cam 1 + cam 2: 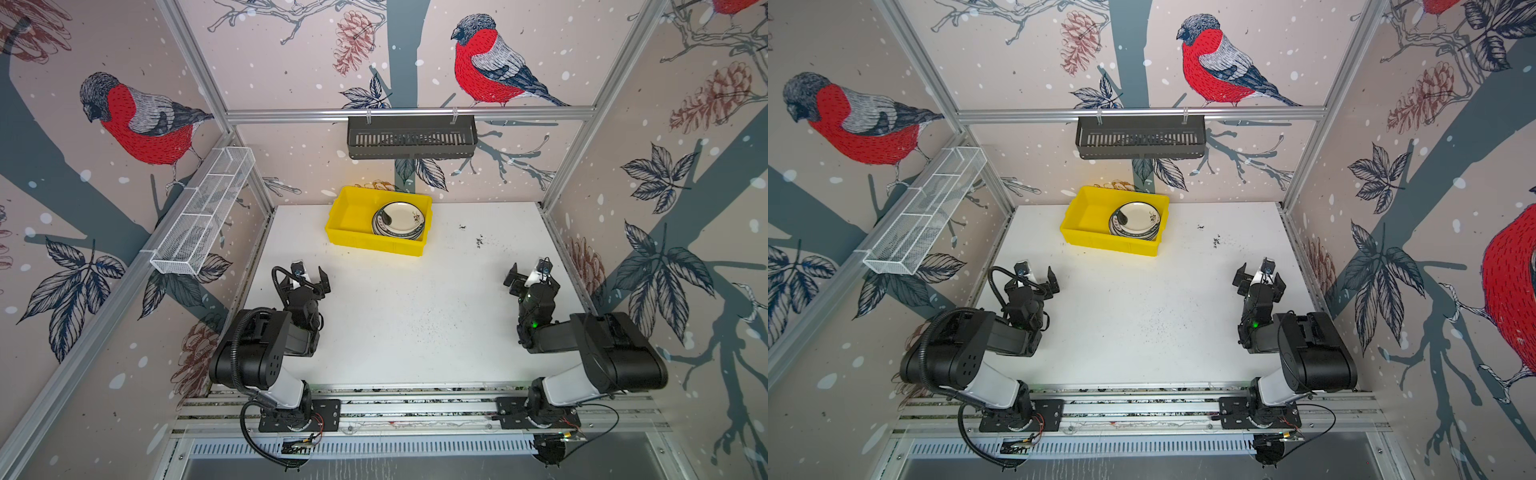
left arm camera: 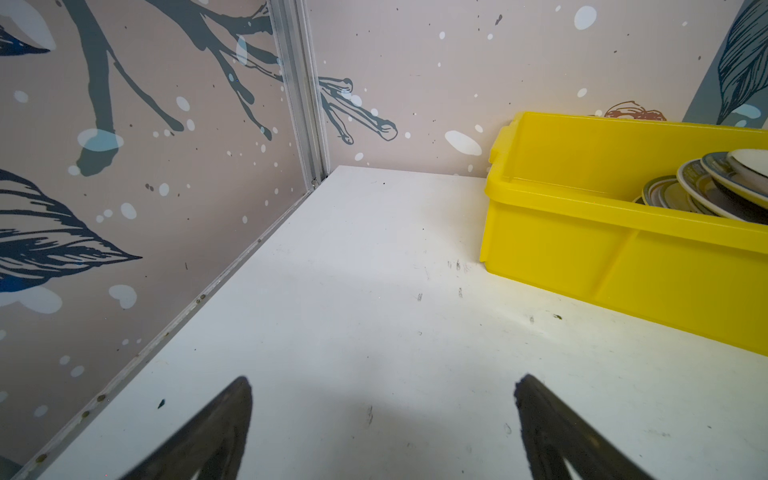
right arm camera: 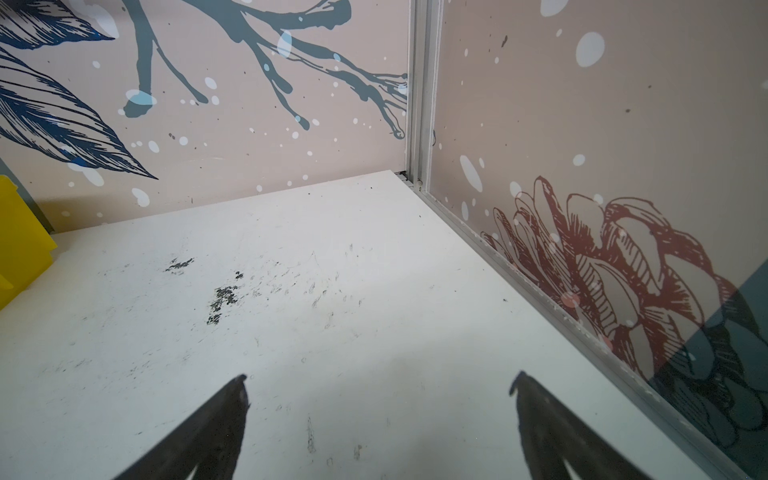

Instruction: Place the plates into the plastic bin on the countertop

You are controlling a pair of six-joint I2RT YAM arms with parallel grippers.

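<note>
The yellow plastic bin (image 1: pixel 353 216) (image 1: pixel 1090 214) stands at the back of the white countertop (image 1: pixel 407 316) (image 1: pixel 1142 316). Several plates (image 1: pixel 399 220) (image 1: pixel 1136 220) lie stacked in its right half, a cream one with a dark rim on top. The left wrist view shows the bin (image 2: pixel 582 232) and the tilted stack of plates (image 2: pixel 706 187). My left gripper (image 1: pixel 309 276) (image 1: pixel 1036 276) (image 2: pixel 382 382) hovers open and empty near the left wall. My right gripper (image 1: pixel 525 274) (image 1: pixel 1258 276) (image 3: pixel 378 380) is open and empty near the right wall, with the bin (image 3: pixel 20 245) well off to its left.
A dark slotted basket (image 1: pixel 411 137) hangs on the back wall above the bin. A white wire mesh tray (image 1: pixel 203 212) is fixed to the left wall. Dark scuffs (image 1: pixel 478 241) mark the countertop right of the bin. Aluminium rails (image 1: pixel 415 407) run along the front edge.
</note>
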